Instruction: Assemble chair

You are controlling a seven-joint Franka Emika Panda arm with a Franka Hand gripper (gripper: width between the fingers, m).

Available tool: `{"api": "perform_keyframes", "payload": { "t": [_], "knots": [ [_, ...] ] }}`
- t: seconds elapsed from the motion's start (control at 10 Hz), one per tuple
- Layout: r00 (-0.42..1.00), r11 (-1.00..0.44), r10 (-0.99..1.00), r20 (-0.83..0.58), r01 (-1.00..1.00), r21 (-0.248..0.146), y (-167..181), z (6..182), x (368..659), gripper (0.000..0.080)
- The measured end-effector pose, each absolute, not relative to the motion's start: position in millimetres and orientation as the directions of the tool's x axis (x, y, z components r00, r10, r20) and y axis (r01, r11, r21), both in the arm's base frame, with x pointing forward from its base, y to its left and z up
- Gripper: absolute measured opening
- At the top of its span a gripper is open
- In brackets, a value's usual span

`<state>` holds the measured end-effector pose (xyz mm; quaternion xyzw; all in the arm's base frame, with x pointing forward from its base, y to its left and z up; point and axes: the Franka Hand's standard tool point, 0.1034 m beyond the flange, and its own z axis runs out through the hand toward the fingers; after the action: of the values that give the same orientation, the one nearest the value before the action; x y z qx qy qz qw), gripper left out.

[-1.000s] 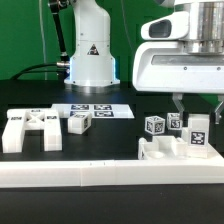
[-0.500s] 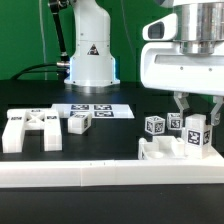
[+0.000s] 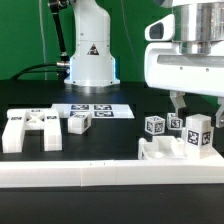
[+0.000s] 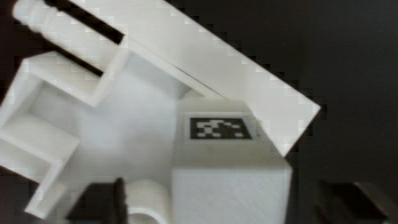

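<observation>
An upright white chair leg (image 3: pixel 198 135) with a square tag stands on a white chair panel (image 3: pixel 158 152) at the exterior view's right, against the border frame. My gripper (image 3: pixel 197 108) hangs just above the leg, open, with its fingers straddling the top and not touching it. In the wrist view the leg's plain top (image 4: pixel 222 150) lies between the two dark fingers (image 4: pixel 103 200), with gaps on both sides, and the panel (image 4: pixel 71 110) lies beside it. Two small tagged cubes (image 3: pixel 153 126) (image 3: pixel 176 122) sit behind the panel.
A blocky white chair part (image 3: pixel 28 130) and a small tagged piece (image 3: pixel 80 123) lie at the exterior view's left. The marker board (image 3: pixel 95 110) lies behind them. The long white border frame (image 3: pixel 70 176) runs along the front. The robot base (image 3: pixel 90 55) stands at the back.
My gripper has opened wider over the upright leg. The leg stays standing on the panel and has turned in place.
</observation>
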<state>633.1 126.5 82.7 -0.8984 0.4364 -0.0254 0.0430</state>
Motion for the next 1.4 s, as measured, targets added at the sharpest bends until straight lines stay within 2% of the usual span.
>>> {"api": "perform_keyframes", "payload": {
  "t": [0.1,0.2,0.6,0.9,1.4],
  "knots": [
    [0.691,-0.689,-0.723,0.020,-0.718,-0.096,127.3,83.1,633.3,0.0603],
    [0.767,-0.766,-0.641,0.035,-0.636,-0.089,128.9,83.0,633.0,0.0641],
    [0.964,-0.966,-0.254,0.078,-0.249,-0.068,126.3,81.9,634.5,0.0648],
    [0.996,-0.999,0.011,0.091,0.015,-0.044,129.1,79.3,633.3,0.0648],
    [0.961,-0.965,0.260,0.096,0.261,0.001,126.9,79.6,633.9,0.0648]
  ]
}}
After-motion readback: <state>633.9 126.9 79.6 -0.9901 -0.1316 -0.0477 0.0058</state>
